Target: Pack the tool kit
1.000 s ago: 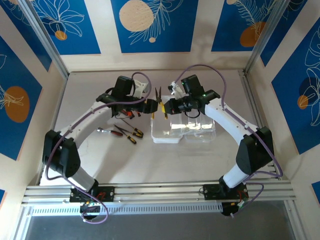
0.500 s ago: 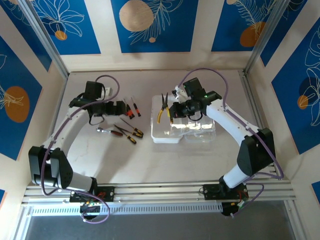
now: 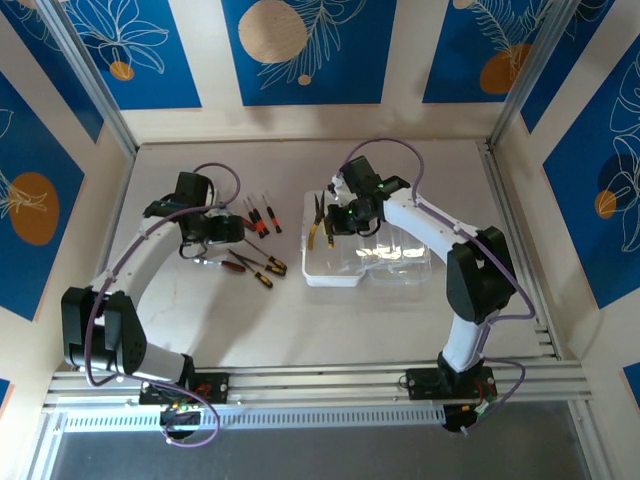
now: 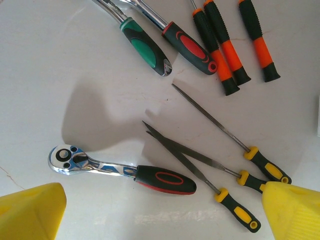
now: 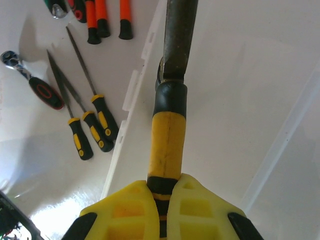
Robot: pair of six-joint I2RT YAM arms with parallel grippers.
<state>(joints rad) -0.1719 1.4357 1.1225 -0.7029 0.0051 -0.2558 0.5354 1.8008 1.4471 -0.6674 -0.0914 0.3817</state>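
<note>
The white table [image 3: 300,320] carries everything; on its right half lies the clear plastic case [image 3: 400,262], opened flat in two shallow halves side by side. The right gripper [image 3: 338,217] is above the far left part of this case; its yellow fingers [image 5: 130,210] are closed on one yellow handle of the pliers [image 5: 167,135], and the dark jaws of the pliers point away from the wrist. The pliers hang over the clear floor of the case, just inside its left rim; whether they touch the floor I cannot tell.

The left gripper [image 3: 225,230] is over the left half of the table, well apart from the case; its fingers stand wide and hold nothing. Below it the loose tools lie on the table, to the left of the case: a chrome ratchet [image 4: 120,171] with a red-and-black grip; beside it three thin pointed tools with yellow-and-black handles [image 4: 240,175], two of them crossing; farther off three orange-and-black screwdrivers [image 4: 230,50] side by side, next to a green handle [image 4: 145,45] and a red handle [image 4: 190,47].
</note>
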